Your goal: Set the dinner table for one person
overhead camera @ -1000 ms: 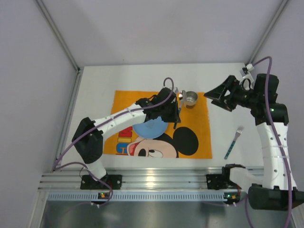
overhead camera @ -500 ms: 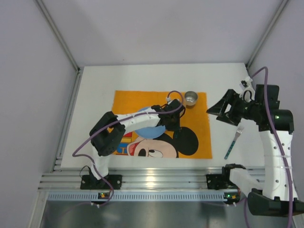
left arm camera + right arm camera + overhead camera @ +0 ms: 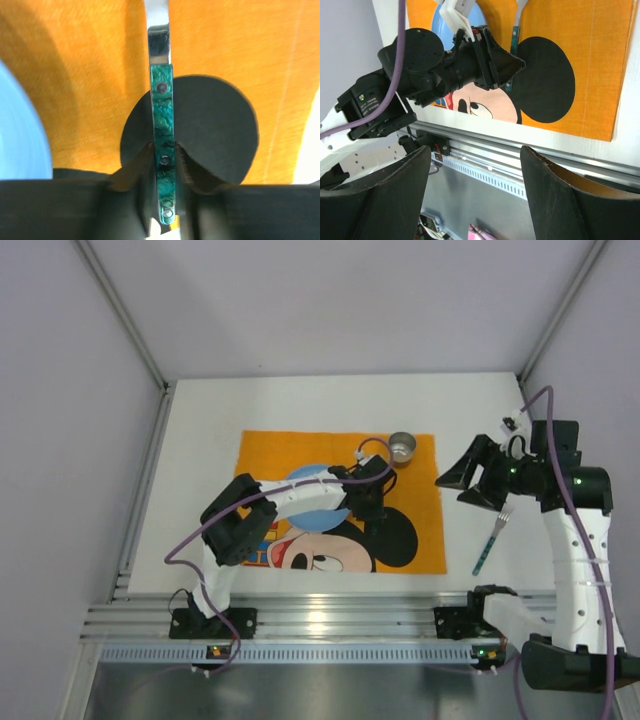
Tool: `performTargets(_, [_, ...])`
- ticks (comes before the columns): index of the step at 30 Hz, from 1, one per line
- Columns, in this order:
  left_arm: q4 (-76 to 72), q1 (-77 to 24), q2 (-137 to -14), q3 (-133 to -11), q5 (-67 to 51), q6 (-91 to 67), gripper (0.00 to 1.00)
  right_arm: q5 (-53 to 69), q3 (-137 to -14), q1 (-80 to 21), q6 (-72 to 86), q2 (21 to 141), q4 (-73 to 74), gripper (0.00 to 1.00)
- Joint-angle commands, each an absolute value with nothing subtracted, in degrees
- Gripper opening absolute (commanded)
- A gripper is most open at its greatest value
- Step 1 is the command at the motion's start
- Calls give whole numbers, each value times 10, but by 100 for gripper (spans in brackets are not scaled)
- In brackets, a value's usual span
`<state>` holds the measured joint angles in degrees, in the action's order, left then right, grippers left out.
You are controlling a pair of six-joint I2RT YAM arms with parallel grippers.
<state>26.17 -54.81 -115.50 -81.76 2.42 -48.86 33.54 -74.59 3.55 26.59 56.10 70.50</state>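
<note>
Showing the white bench point(image 3: 300, 405) carrying an orange placemat point(image 3: 262, 452) toward its near edge. Opening the left jaws around the green handle of a utensil point(image 3: 162, 115) above the placemat's black ear print, just right of a blue plate point(image 3: 305, 477). Holding the right jaws wide apart and empty above the bench's right side, near a teal-handled fork point(image 3: 490, 540) lying on bare bench between the placemat and the right edge. Displaying a metal cup point(image 3: 402, 447) standing at the placemat's far right corner.
</note>
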Motion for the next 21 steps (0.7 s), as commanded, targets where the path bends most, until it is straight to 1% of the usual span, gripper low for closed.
performTargets(1, [264, -548, -1165, -874, 21, -506, 31, 323, -746, 40, 258, 569, 703, 72])
performTargets(3, [283, -548, -1171, -903, 6, -507, 37, 316, -748, 40, 258, 575, 701, 72])
performTargets(4, [290, -548, -1174, -910, 4, -506, 46, 312, -749, 40, 258, 577, 701, 72])
performTargets(5, [297, -548, -1174, -924, 4, -505, 52, 306, -751, 41, 257, 579, 701, 72])
performTargets(7, [319, -545, -1172, -936, 4, -501, 59, 300, -752, 42, 258, 586, 700, 72])
performTargets(8, [327, -543, -1171, -948, -15, -499, 66, 295, -752, 44, 259, 588, 698, 72])
performTargets(10, [345, -533, -1160, -964, -26, -499, 73, 289, -753, 47, 260, 594, 697, 72])
performTargets(16, [384, -493, -1091, -991, -16, -468, 84, 220, -757, 86, 258, 611, 704, 73])
performTargets(21, [375, -434, -1010, -941, -7, -427, 85, 168, -725, 124, 257, 640, 691, 73])
